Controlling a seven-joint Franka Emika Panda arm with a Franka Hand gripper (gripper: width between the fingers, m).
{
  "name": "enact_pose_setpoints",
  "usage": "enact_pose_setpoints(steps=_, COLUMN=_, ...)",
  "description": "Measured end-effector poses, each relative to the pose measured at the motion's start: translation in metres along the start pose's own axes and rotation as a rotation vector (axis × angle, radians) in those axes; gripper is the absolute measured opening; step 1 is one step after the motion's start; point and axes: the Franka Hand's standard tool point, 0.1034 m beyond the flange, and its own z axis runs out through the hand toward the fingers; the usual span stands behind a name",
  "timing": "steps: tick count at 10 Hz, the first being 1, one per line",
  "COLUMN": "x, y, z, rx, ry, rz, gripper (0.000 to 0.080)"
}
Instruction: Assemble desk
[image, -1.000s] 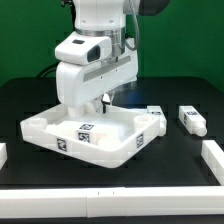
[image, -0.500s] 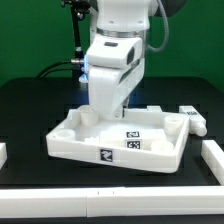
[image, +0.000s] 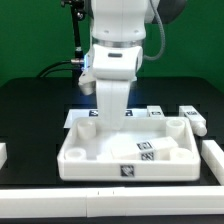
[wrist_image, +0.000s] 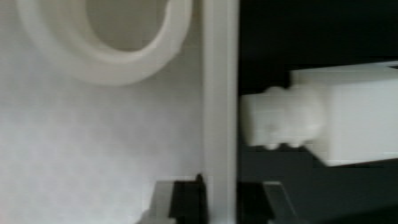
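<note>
The desk panel, a wide white rimmed tray with corner sockets and square tags, lies square to the table's front edge. My gripper reaches down at its far rim. In the wrist view the gripper is shut on the thin upright rim, with one finger on each side. A round corner socket shows inside the panel. Just outside the rim lies a white leg, its ribbed peg pointing at the rim. Another tagged leg lies on the black table at the exterior view's right.
The marker board lies flat behind the panel. White corner brackets stand at the exterior view's right and left near the table's front edge. A green wall closes the back.
The panel has swung round and slid toward the exterior view's right, from a skewed position to square with the front edge. The arm turned with it, still gripping the rim.
</note>
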Motion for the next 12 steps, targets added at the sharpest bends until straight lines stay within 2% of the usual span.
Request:
enact_pose_setpoints(steps=1, x=0.004, y=0.012, z=-0.001, rx=-0.009, ry=0.003, rz=-0.003, gripper=0.0054)
enact_pose_setpoints(steps=6, x=0.002, y=0.008, z=0.004, rx=-0.002, ry=0.002, rz=-0.002, gripper=0.0054)
enact_pose_setpoints(steps=7, x=0.008, y=0.015, z=0.009, rx=-0.055, ry=0.010, rz=-0.050, gripper=0.0054)
enact_pose_setpoints(steps=8, x=0.015, y=0.020, z=0.013, rx=-0.065, ry=0.015, rz=-0.061, gripper=0.0054)
enact_pose_setpoints(steps=11, x=0.017, y=0.022, z=0.018, rx=-0.015, ry=0.012, rz=-0.065, gripper=0.0059)
enact_pose_setpoints(steps=12, x=0.017, y=0.022, z=0.018, rx=-0.014, ry=0.012, rz=-0.060, gripper=0.0059)
